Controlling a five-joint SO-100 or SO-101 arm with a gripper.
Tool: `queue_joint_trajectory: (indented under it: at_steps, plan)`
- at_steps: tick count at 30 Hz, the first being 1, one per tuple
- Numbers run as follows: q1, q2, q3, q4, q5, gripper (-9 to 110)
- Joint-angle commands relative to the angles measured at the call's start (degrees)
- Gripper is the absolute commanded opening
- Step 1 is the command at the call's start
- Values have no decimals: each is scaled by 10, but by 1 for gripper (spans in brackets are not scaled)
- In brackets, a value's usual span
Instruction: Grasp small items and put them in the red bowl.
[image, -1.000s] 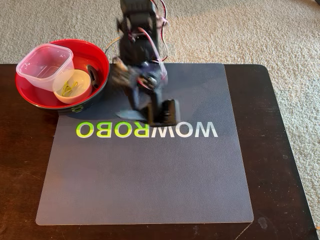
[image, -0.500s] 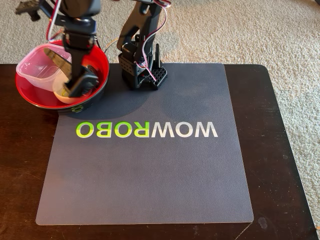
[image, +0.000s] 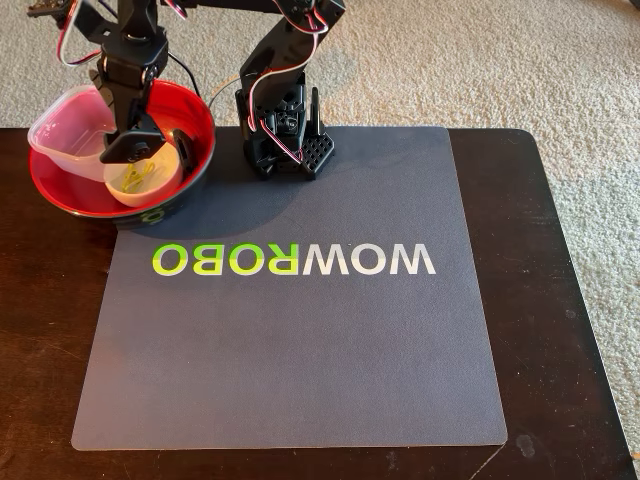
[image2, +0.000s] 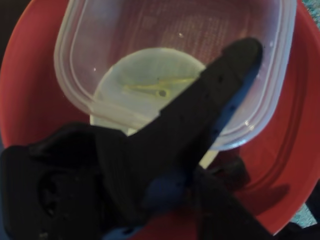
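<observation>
The red bowl (image: 60, 195) stands at the table's back left corner and fills the wrist view (image2: 295, 130). In it lie the clear square tub (image: 62, 132), tilted against the rim, and the small white bowl (image: 170, 178) holding the yellow clothespin (image: 135, 178). In the wrist view the tub (image2: 150, 30) lies partly over the white bowl (image2: 145, 70), and the clothespin (image2: 150, 90) shows through it. My gripper (image: 155, 150) hangs in the bowl, jaws spread, holding nothing; one finger (image2: 220, 85) reaches over the tub. No separate black scoop part shows.
The arm's base (image: 285, 130) stands at the back edge of a grey mat (image: 300, 350) printed WOWROBO. The mat covers most of the dark wooden table (image: 570, 300). Beige carpet (image: 500, 60) lies beyond the table.
</observation>
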Motion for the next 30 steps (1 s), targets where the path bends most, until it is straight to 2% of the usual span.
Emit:
queue_joint_trajectory:
  at_steps: [1,11,15,17,22,25,30]
  plan:
    - [9,24,4,-11,10,26]
    - [-39,92,5,42,-21,28]
    - [-145,83,-72,77,-129,28]
    - [-221,51,-149,108,-199,28]
    - [-425,-26,-285,101,-354,28]
    - [-510,-75,-294,32,-411,26]
    - [-578,-158,-288,-67,-448,26]
